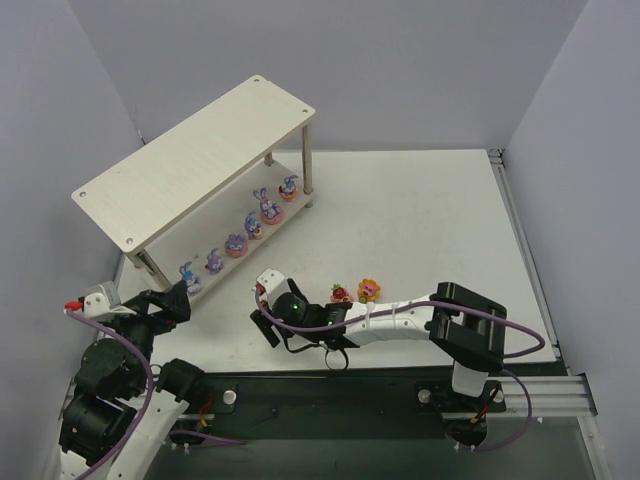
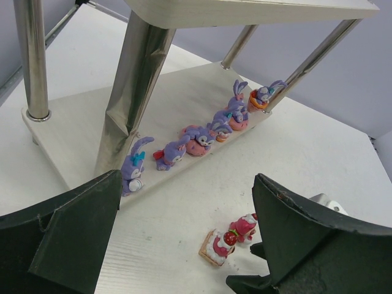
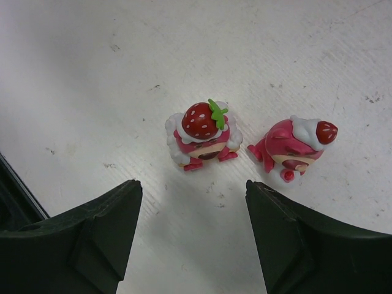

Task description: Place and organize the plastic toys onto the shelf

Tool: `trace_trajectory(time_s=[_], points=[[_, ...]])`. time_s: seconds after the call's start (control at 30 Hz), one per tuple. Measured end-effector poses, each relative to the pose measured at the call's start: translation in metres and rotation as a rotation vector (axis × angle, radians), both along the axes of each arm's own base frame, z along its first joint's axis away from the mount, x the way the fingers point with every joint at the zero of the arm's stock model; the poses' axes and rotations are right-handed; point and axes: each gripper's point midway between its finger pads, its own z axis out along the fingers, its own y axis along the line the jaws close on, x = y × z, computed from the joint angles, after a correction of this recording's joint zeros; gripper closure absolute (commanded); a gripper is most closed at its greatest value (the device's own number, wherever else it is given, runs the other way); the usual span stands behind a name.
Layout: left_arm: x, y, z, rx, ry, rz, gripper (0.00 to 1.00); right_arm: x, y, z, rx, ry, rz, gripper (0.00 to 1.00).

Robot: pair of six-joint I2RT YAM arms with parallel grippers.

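— Right jaws are hanging wide apart, gripping nothing; strawberry-topped bear is sitting on the surface just ahead, between them
— And its twin?
— Sitting just ahead of the right-hand finger; closing could be catching it too, or flicking it away
— Left jaws?
— Gaping fully, empty, facing the shelf, where bunnies are lining the lower board's near edge; a careless approach risks toppling them

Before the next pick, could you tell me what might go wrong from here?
The two strawberry bears sit close together, so the open right gripper closing on one could knock the other. The bunnies line the lower board at its front edge; adding a toy there could push one off.
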Motion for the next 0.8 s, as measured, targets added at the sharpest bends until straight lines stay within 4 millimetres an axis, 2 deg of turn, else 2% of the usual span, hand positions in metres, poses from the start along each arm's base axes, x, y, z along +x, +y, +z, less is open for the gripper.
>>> trace_trajectory(time_s=[0.17,0.57,0.8], points=[[0.000,0.000,0.000,0.000,0.000,0.001,0.03,0.008,0.004,-0.010,-0.004,0.017,0.026,0.30],[0.000,0.000,0.000,0.001,0.000,0.003,0.03,0.023,0.018,-0.010,0.042,0.018,0.095,0.31],[0.000,0.001,0.000,0.001,0.000,0.003,0.03,0.029,0.023,-0.013,0.062,0.021,0.117,0.36]])
